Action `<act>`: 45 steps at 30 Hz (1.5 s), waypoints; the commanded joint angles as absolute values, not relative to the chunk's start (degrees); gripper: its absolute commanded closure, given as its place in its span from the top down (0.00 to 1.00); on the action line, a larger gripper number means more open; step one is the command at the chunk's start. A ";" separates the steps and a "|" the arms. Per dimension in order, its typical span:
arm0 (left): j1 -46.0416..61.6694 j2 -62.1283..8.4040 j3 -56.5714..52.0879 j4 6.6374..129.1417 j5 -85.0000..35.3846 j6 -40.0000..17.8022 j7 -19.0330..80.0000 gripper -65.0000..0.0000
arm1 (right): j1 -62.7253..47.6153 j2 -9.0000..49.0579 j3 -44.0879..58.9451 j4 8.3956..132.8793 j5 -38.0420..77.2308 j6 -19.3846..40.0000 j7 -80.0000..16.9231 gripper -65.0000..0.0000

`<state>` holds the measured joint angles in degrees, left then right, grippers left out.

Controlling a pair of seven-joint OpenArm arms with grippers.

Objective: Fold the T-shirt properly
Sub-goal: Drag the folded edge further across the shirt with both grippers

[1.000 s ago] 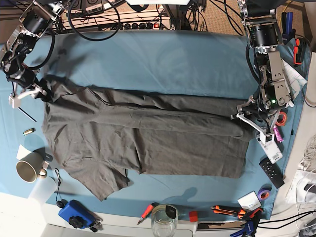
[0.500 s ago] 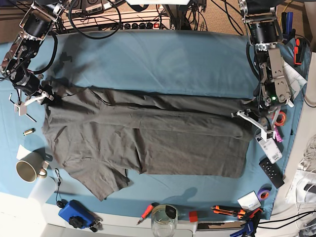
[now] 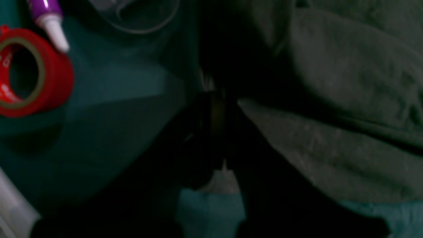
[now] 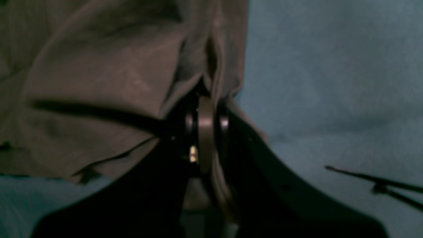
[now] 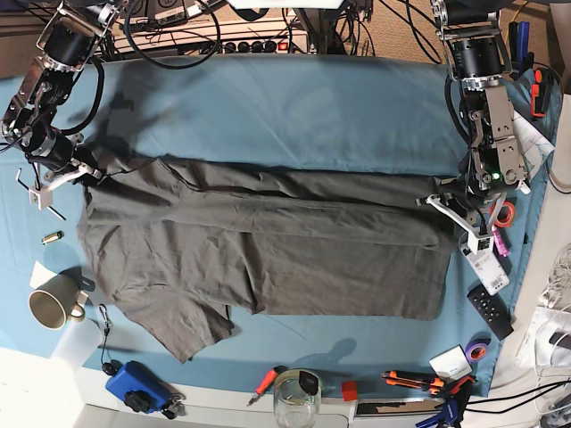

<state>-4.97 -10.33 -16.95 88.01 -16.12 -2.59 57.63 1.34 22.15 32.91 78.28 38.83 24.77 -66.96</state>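
Where the cloth lay: while both arms stood at its far corners, the large dark grey-brown cotton T-shirt [image 5: 259,245] lay spread across the light blue tablecloth [image 5: 285,111], its far edge folded over, one sleeve pointing to the near left.
Open room: a wide bare band of tablecloth lay on the far side; only a narrow strip showed along the near edge.
Left margin: a beige ceramic mug [image 5: 52,308] and a blue plastic box [image 5: 136,386] sat near the near-left edge.
Right margin: a red roll of tape [image 3: 31,71], a black remote control [image 5: 492,310] and small tools crowded the strip just beside the shirt's right edge.
Right gripper [image 4: 205,109]: the jaws were pressed together on a pinch of the shirt's far-left corner, fabric bunched between them.
Left gripper [image 3: 214,109]: the jaws were closed at the shirt's far-right corner; the wrist view was too dark to show whether cloth was caught.
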 commanded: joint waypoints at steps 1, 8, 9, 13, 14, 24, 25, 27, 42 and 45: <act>-4.60 -10.20 -16.69 88.62 -16.75 -3.07 62.19 0.00 | 2.22 23.51 33.10 80.71 39.77 25.06 -67.02 0.00; -3.53 -10.20 -16.69 89.32 -16.80 -3.07 63.48 0.00 | 0.82 23.51 33.12 83.74 38.59 24.97 -68.40 0.00; -3.16 -10.20 -16.69 89.36 -16.80 -3.07 63.55 0.00 | 0.43 23.51 33.23 83.74 38.57 24.95 -68.42 0.00; -1.50 -10.20 -16.69 91.50 -16.78 -3.07 64.10 0.00 | -0.86 23.51 36.25 83.81 40.38 24.99 -68.69 0.00; -0.89 -10.20 -16.69 92.49 -16.78 -3.07 64.07 0.00 | -1.13 23.49 37.54 83.81 40.95 25.04 -68.88 0.00; 5.02 -10.59 -16.69 97.45 -16.78 -3.09 64.07 0.00 | -5.67 23.53 45.93 83.81 45.67 27.83 -73.76 0.00; 5.63 -10.70 -16.69 97.82 -16.75 -3.07 64.07 0.00 | -6.28 23.55 46.00 83.99 45.65 27.81 -73.91 0.00; 6.92 -11.35 -16.69 98.78 -16.78 -3.09 64.10 0.00 | -7.42 23.66 45.98 84.53 45.65 27.81 -73.95 0.00; 10.46 -14.92 -16.69 102.35 -19.84 -5.74 61.63 0.00 | -8.40 23.66 47.68 89.62 44.99 27.83 -70.08 0.00; 10.44 -14.94 -16.69 102.35 -21.26 -6.55 61.63 0.00 | -8.16 23.66 47.62 89.62 44.60 27.83 -68.95 0.00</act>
